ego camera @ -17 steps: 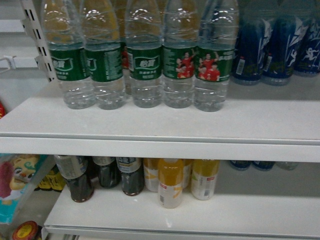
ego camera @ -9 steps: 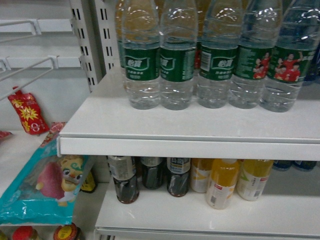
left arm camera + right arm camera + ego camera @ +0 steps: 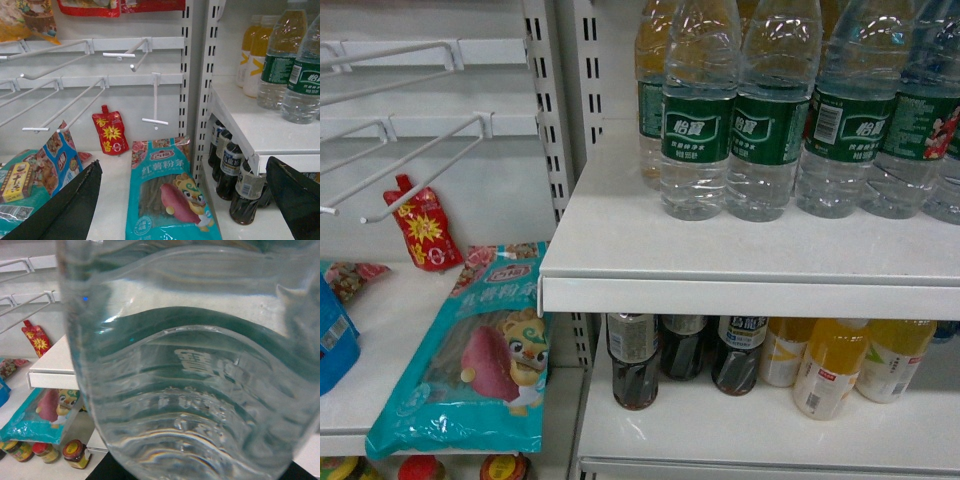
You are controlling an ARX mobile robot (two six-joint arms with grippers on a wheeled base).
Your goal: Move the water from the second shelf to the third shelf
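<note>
A clear ribbed water bottle [image 3: 190, 365] fills the right wrist view, close against the camera and off the shelf, so my right gripper is shut on it; its fingers are hidden behind the bottle. Several more water bottles [image 3: 697, 110] with green labels stand in a row on the white shelf [image 3: 720, 260] in the head view, and also show in the left wrist view [image 3: 302, 85]. My left gripper [image 3: 184, 162] hangs open with nothing between its fingers, in front of the left bay, over a teal snack bag [image 3: 167, 195]. Neither gripper shows in the head view.
Under the water shelf stand dark drink bottles [image 3: 634, 360] and orange juice bottles [image 3: 830, 365]. The left bay holds wire hooks [image 3: 420, 160], a red pouch [image 3: 423, 225], the teal snack bag [image 3: 480, 350] and jars [image 3: 505, 467]. A slotted upright post [image 3: 555, 130] divides the bays.
The head view has swung left: the row of water bottles slid toward the frame's right, and the left bay with hooks, red pouch and teal bag came into sight.
</note>
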